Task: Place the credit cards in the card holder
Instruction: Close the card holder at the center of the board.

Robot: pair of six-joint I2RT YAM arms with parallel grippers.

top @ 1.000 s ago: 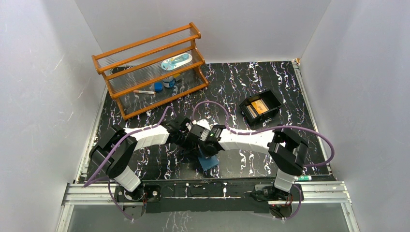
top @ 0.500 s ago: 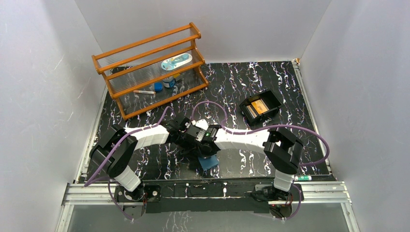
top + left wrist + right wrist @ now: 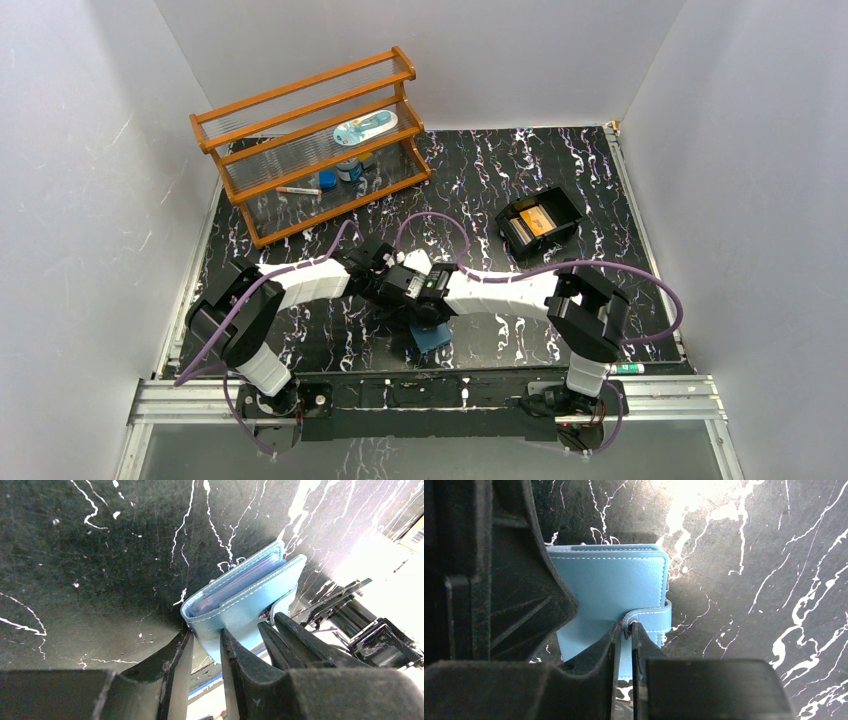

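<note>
From above, my two arms meet over the card holder [image 3: 432, 336], which lies closed near the front middle of the surface [image 3: 500, 160], while the credit cards [image 3: 537, 220] sit in the black tray [image 3: 566, 201] well apart toward the far right. So I judge the step in hand is opening the holder, with no card loaded yet. In the left wrist view, my left gripper [image 3: 206, 639] pinches the holder's near corner, one finger on each side. The holder stands on edge and tilted, its pale inner leaves showing along the top, and my other arm's fingers reach in just beside it on the right. In the right wrist view, my right gripper [image 3: 625, 628] has its fingers nearly pressed together, with the end of the snap tab [image 3: 651, 620] right at their tips. I cannot tell whether they grip the tab or merely flank it. The blue cover fills the space just beyond the tips. The next move, as I read it, calls for a firm hold on that tab and a pull away from the cover to pop the snap. My left gripper must keep the body steady so the holder does not slide or twist.
</note>
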